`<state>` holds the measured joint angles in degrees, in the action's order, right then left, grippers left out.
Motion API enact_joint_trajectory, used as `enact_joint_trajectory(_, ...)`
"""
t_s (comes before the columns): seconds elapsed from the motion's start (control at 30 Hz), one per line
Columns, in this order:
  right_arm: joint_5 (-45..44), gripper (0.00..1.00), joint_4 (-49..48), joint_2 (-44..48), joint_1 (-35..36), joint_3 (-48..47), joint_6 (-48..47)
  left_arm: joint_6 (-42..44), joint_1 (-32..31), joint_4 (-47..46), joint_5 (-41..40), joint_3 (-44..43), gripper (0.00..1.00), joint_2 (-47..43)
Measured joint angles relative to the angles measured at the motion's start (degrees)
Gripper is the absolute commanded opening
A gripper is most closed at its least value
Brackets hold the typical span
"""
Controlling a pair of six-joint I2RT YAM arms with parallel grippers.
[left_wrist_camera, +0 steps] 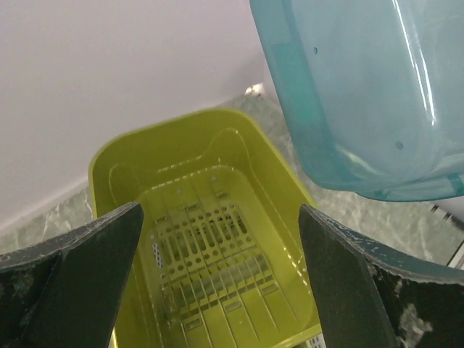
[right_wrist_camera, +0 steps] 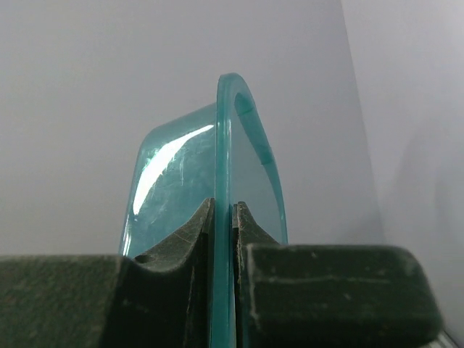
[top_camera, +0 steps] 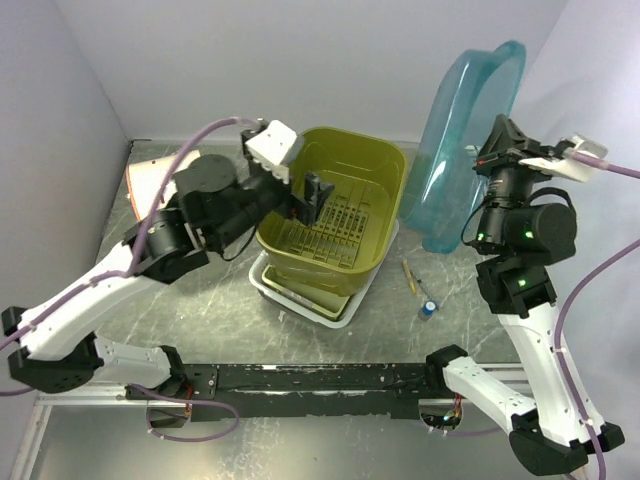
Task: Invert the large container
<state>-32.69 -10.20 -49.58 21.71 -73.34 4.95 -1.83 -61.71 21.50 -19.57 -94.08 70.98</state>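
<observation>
One teal tub (top_camera: 470, 140) is held up on its side, upper right of the top view; wrist views cut it off. Right gripper (right_wrist_camera: 223, 214) pinches its rim. Left gripper (left_wrist_camera: 219, 217) hangs spread above one yellow-green basket (top_camera: 345, 160), which mostly hides one white tray (top_camera: 300, 300).

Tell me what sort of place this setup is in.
Likely a robot test booth, not a kitchen: bare white walls box in a table, a left arm and right arm bolted at its edge, props only: blue tub, green basket.
</observation>
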Motion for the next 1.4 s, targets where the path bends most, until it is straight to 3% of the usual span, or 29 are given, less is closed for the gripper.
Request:
enact_joint_trajectory(0.2,-3.19,0.0,5.05,1.07,0.0,6.36,-1.25,-0.76,1.05,10.64,-0.61,-7.58,1.0,9.35)
enact_joint_trajectory(0.33,-5.46,0.0,8.81,2.34,0.0,9.51,-2.62,-2.05,7.48,17.35,3.54,-12.11,1.0,13.27)
enact_joint_trajectory(0.47,-7.28,0.0,9.66,3.06,-0.39,11.19,-3.54,-4.5,15.5,19.47,8.15,-12.02,0.99,13.38)
enact_joint_trajectory(0.63,-5.16,0.0,9.97,0.79,-4.48,12.79,-2.21,-6.73,17.0,19.43,11.08,-7.67,0.99,10.19)
enact_joint_trajectory(0.93,25.64,0.0,10.03,-13.44,-36.94,12.66,14.27,-8.57,17.88,19.32,11.28,-6.4,1.0,9.16)
enact_joint_trajectory(1.17,41.77,0.0,3.98,-24.46,-40.52,12.83,25.03,-9.2,18.03,18.95,10.78,-5.33,1.0,9.11)
enact_joint_trajectory(1.4,54.21,0.0,-3.98,-29.73,-41.22,13.84,34.05,-9.46,18.03,17.44,10.73,-1.51,0.99,6.97)
